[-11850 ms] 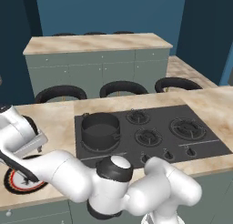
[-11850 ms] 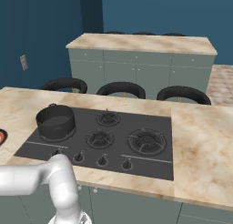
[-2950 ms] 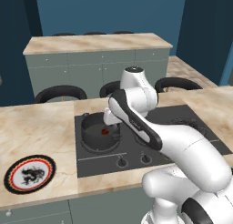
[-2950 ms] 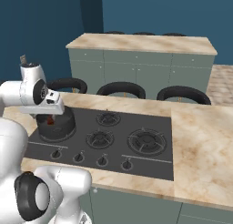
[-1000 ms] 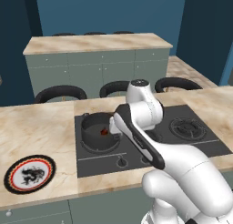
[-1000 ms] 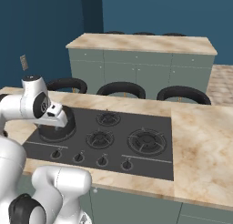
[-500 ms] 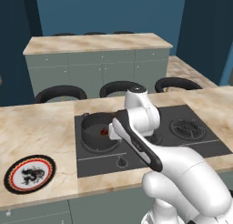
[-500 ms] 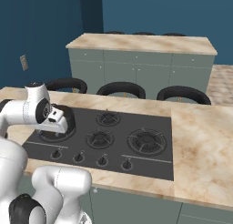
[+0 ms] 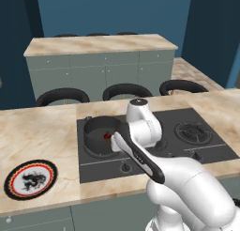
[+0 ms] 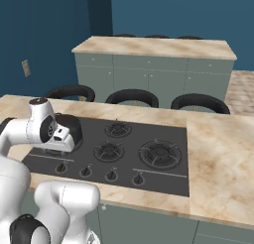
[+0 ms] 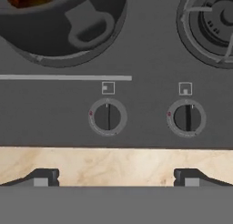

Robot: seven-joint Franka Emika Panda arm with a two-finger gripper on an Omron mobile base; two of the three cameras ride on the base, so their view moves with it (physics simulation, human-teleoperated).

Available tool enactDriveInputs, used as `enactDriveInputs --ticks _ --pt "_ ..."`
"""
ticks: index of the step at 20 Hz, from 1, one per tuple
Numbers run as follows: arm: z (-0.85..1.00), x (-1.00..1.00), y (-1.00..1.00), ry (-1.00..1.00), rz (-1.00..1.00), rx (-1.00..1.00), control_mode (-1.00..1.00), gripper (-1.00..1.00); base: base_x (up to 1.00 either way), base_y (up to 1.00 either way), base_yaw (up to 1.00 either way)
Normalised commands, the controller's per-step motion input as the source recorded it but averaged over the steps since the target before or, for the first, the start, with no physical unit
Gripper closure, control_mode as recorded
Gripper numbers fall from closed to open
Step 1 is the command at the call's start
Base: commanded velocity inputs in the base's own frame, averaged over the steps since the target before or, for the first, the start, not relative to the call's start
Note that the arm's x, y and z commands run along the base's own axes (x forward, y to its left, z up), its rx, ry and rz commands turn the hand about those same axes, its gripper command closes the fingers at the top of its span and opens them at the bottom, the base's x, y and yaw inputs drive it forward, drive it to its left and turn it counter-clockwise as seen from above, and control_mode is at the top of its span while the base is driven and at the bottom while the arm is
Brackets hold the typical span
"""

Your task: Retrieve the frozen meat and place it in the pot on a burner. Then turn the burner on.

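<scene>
Frozen meat (image 9: 107, 135) is now sitting inside the pot (image 9: 100, 133) on the left burner of the cooktop (image 10: 163, 178), so the retrieve & place part is looking done; in the hand view a reddish-orange bit of it is showing at the top left, w/ the pot's wall and side handle below it. What's changing over the last sec: the arm is coming back from over the pot and dropping toward the front edge of the cooktop, the hand ending up aimed down at the knob row. The claw (image 11: 113, 176) is standing wide, carrying nothing, tips apart over the marble desk (image 11: 113, 160) edge just short of the knobs. Two knobs are lining up ahead in the hand view: the left knob (image 11: 107, 117), roughly centred btw the tips, and the right knob (image 11: 186, 117) off toward one tip. Judging by that, the job is moving on to the burner step; the left knob's icon prob marks the pot's burner, tho it's too small to be sure. Plate (image 9: 30, 179) is lying well apart at the desk's left, not involved.
</scene>
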Motion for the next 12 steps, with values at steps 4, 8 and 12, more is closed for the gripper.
enactDriveInputs --ticks 4,8,12 --pt "-0.28 0.0 0.04 -0.04 0.0 -0.03 -1.0 -1.0 0.0 0.0 0.0" --pt "-0.24 0.05 0.05 -0.02 0.0 0.01 -1.0 -1.0 0.0 0.0 0.0" --pt "-0.28 0.0 0.02 0.0 0.0 0.02 -1.0 -1.0 0.0 0.0 0.0"
